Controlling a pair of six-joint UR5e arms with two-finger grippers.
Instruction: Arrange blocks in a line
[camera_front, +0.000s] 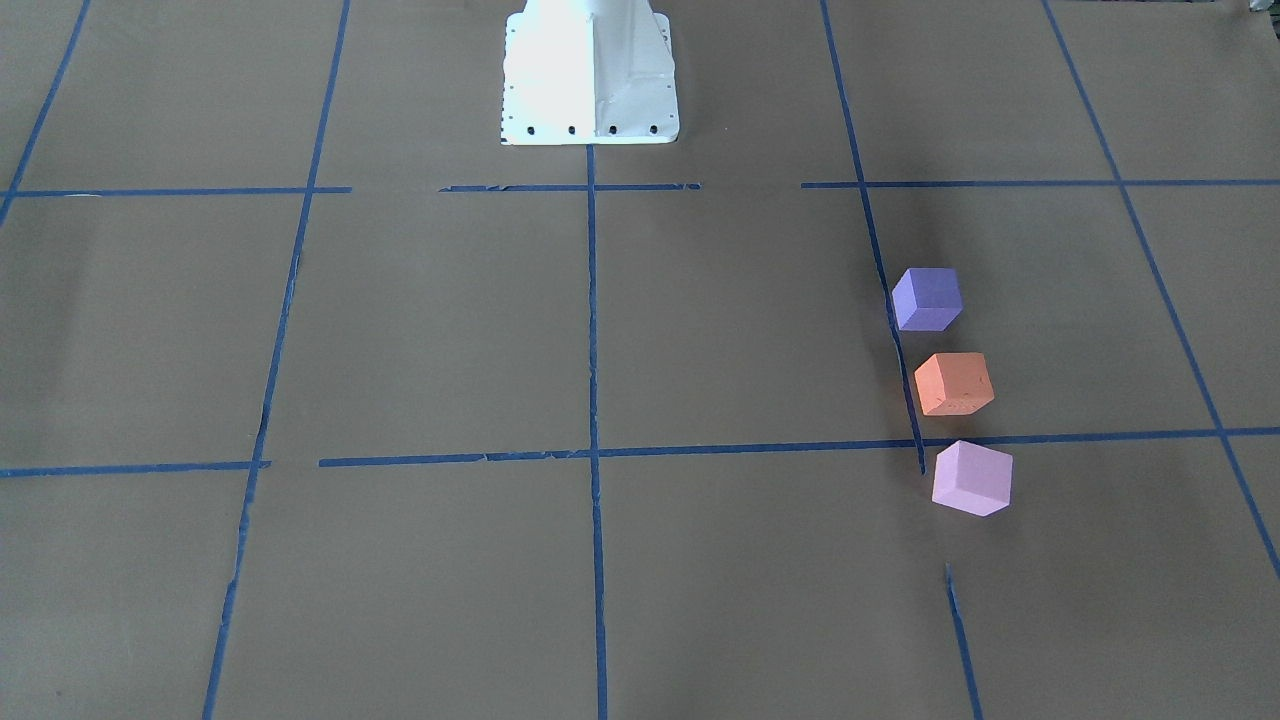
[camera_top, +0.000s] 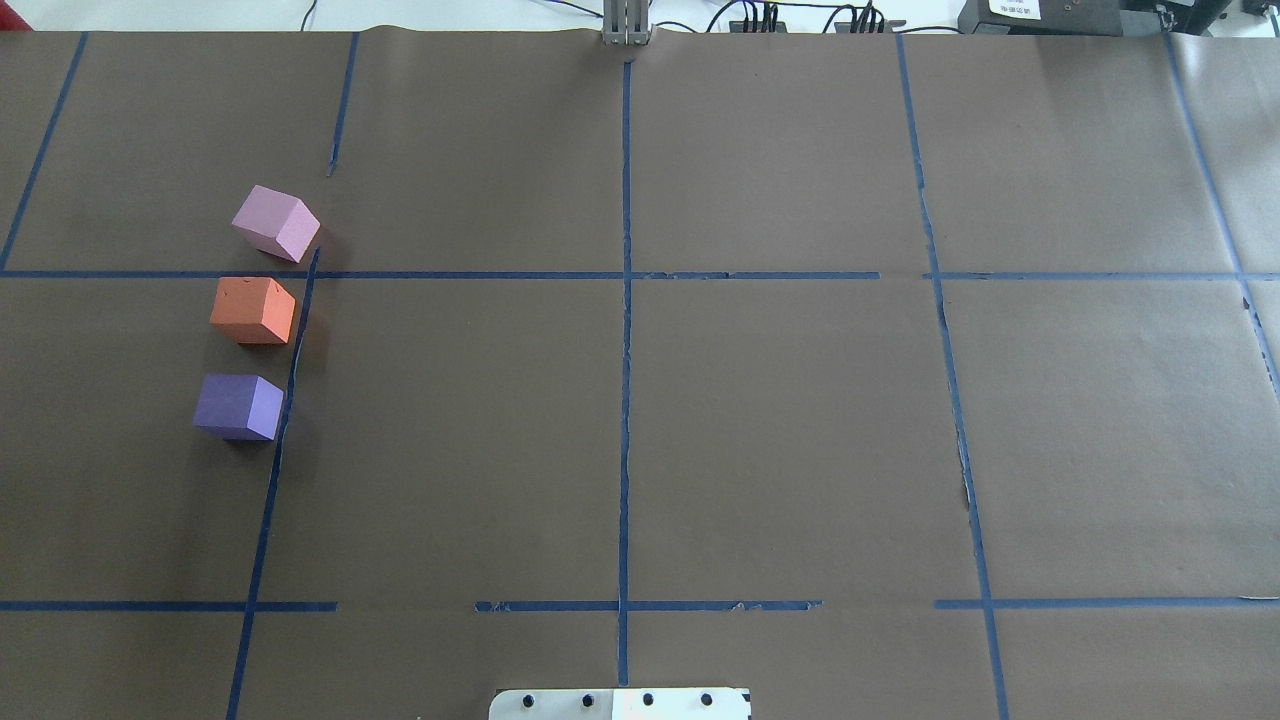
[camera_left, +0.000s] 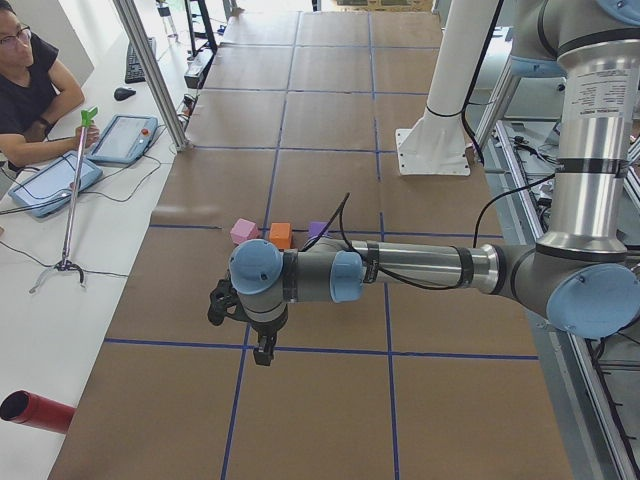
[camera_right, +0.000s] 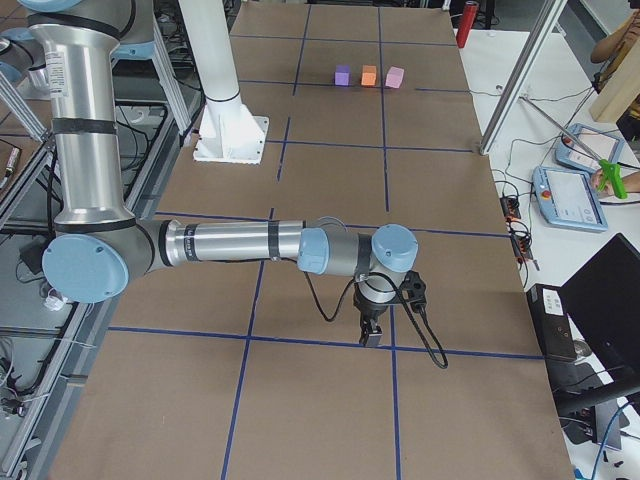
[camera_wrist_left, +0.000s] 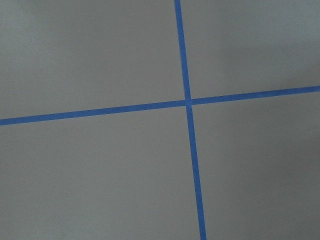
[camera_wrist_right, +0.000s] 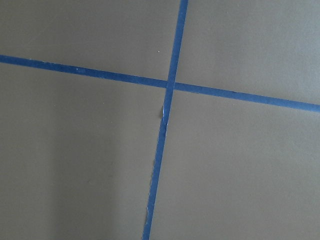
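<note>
The 3 blocks already stand in 1 row on the robot's left side of the brown paper-covered table (camera_top: 780, 420), at about 10 o'clock from the white base plate (camera_top: 620, 703) in the overhead view. The purple block (camera_top: 238, 407) is nearest the robot, the orange block (camera_top: 252, 311) is in the middle and the pink block (camera_top: 275, 223) is farthest. The row's long axis runs from 6 o'clock towards 12, leaning slightly to 1, just beside a blue tape line (camera_top: 283, 420) on the side away from the table's centre. The blocks are close together with narrow gaps, and the pink one is turned a little differently from the others. Neither arm reaches into the overhead or front views. The left gripper (camera_left: 262, 350) hangs fingers-down over the table in the left side view, with the row at roughly 12 o'clock from it, apart but not far. The right gripper (camera_right: 371, 335) hangs likewise in the right side view, with the row well apart at 12 o'clock, near the far end of the table. How wide either pincer stands cannot be told from these views, and the wrist cameras show only tape crossings. Neither holds a block, since all 3 rest on the paper. The line looks finished; any last squaring of the pink block would best fall to the left arm, which is clearly nearer.
</note>
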